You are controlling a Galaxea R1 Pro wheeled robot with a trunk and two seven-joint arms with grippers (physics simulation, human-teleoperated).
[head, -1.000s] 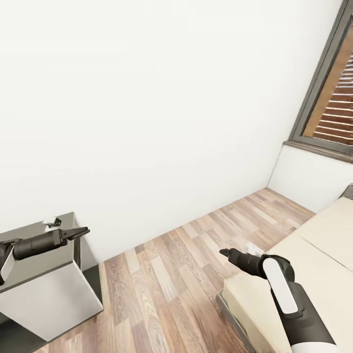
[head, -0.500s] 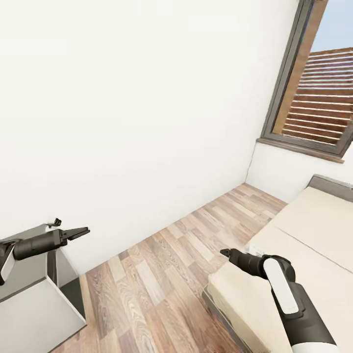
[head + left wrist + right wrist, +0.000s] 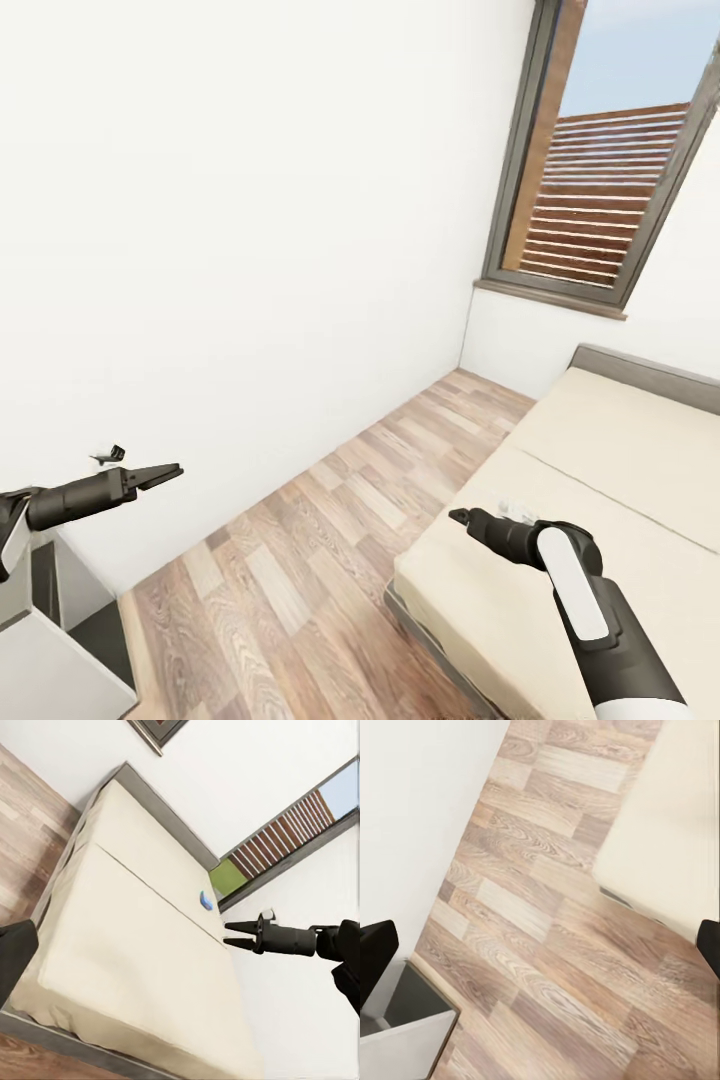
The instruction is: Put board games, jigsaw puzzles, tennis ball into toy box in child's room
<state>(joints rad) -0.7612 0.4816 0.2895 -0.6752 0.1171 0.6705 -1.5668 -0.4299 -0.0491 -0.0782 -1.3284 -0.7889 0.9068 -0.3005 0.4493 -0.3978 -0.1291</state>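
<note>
No board game, puzzle, ball or toy box is recognisable. My left gripper [image 3: 165,470] hangs open and empty over the wooden floor near the white wall. My right gripper [image 3: 458,516] is open and empty above the near corner of the beige bed [image 3: 600,450]. The left wrist view looks across the bed [image 3: 127,945] and catches the right gripper [image 3: 227,933] with its two fingers slightly apart. A small blue and white object [image 3: 205,898] lies on the bed's far side; I cannot tell what it is.
A grey cabinet [image 3: 40,650] stands at the lower left by the wall; it also shows as grey cabinet [image 3: 405,1042]. A window [image 3: 600,190] with wooden slats is behind the bed. Wooden floor [image 3: 300,540] runs between wall and bed.
The whole view has swung right: the bed and window have come further into the picture and the grey cabinet has slid off to the left. Both arms hold the same pose.
</note>
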